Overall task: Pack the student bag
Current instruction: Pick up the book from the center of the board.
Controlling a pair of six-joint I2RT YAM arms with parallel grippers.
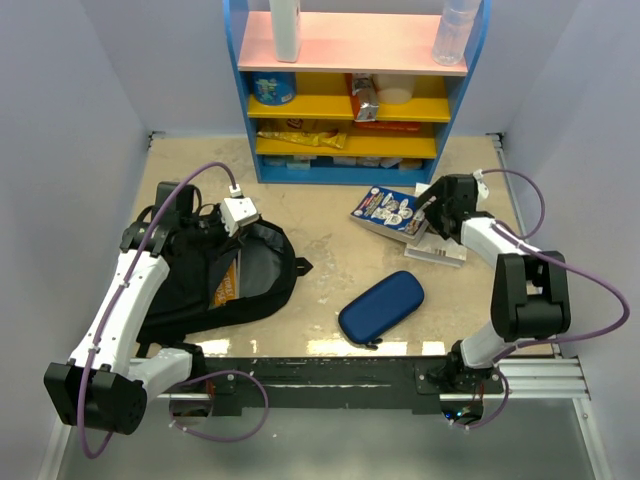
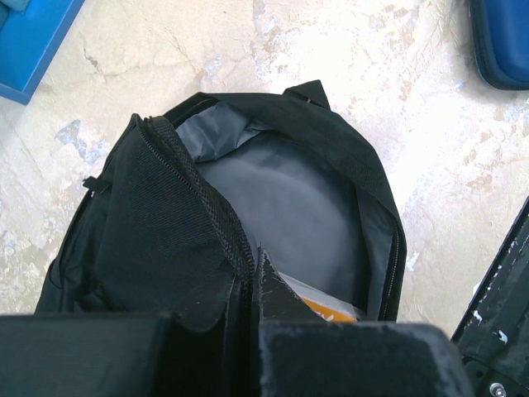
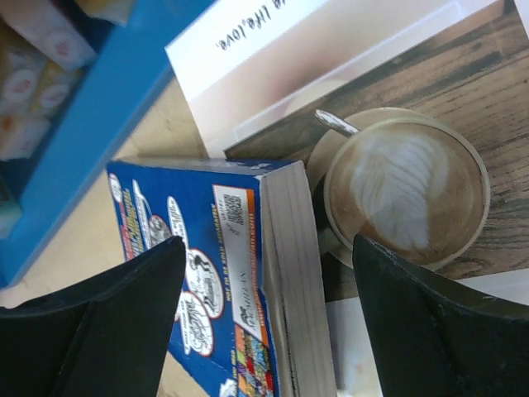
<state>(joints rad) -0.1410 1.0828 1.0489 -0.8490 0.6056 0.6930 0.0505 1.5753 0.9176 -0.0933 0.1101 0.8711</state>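
**Left arm.** The fingers of the left gripper are found pressed together, with the zip-edged flap of the student bag pinched between them. The flap is held up, and the main compartment is left gaping so that its grey lining is exposed. An orange-covered item is partly seen inside, just beside the fingers. The bag is laid on the table at 9 o'clock.

**Right arm.** The fingers of the right gripper are spread wide apart and nothing is clamped. The page edge of a blue book is straddled. One finger is set over its cover and the other over the coffee-cup book on which it is stacked. Both books are located at 2 o'clock, near the shelf unit at 12 o'clock.

**Other items.** A dark-blue pencil case is noted toward 5 o'clock, apart from the bag and the books.
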